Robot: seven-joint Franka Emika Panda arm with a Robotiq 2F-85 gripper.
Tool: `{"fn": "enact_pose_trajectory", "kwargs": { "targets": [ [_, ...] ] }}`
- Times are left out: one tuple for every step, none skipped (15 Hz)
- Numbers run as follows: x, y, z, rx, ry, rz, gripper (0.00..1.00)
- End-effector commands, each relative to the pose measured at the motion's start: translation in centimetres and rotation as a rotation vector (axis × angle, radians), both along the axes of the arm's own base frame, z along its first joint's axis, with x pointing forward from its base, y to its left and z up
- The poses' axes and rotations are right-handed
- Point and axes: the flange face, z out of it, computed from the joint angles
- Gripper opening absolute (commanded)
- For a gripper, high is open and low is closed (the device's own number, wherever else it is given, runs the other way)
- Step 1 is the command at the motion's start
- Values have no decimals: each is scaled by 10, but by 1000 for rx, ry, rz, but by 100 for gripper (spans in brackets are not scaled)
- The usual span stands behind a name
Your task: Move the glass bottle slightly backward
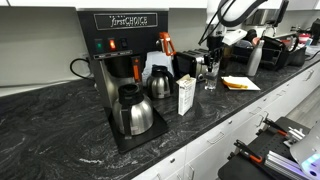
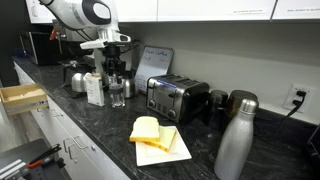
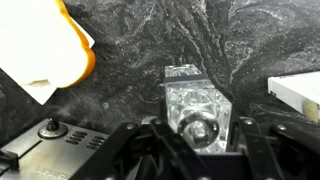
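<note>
Pincer [image 3: 198, 150] straddles the bottle [image 3: 197, 105] from above — can't tell if it pinches or just flanks it — bottle upright on the surface [image 3: 130, 60] beside the carton [image 2: 95, 90]; likely grasp step, next needs a short backward slide.

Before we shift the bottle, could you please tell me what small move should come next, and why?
Probably move the glass bottle slightly backward: the wrist view shows it centred between the jaws, though I cannot tell whether they touch it. The white carton stands close beside it, so the move should be careful.
</note>
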Motion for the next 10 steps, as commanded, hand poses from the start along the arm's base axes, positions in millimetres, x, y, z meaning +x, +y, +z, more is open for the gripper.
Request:
{"fn": "enact_pose_trajectory", "kwargs": {
  "targets": [
    [2, -14, 6, 26, 21, -157, 27],
    [3, -17, 6, 35, 22, -190, 27],
    [1, -13, 0, 17, 9, -126, 52],
    [1, -15, 0, 24, 10, -150, 52],
    [1, -16, 0, 27, 10, -161, 52],
    [1, -15, 0, 29, 11, -166, 52],
    [1, -15, 0, 29, 11, -168, 52],
    [1, -15, 0, 30, 11, -170, 52],
    [1, -15, 0, 30, 11, -171, 27],
    [4, -20, 0, 28, 12, -218, 27]
  ]
}}
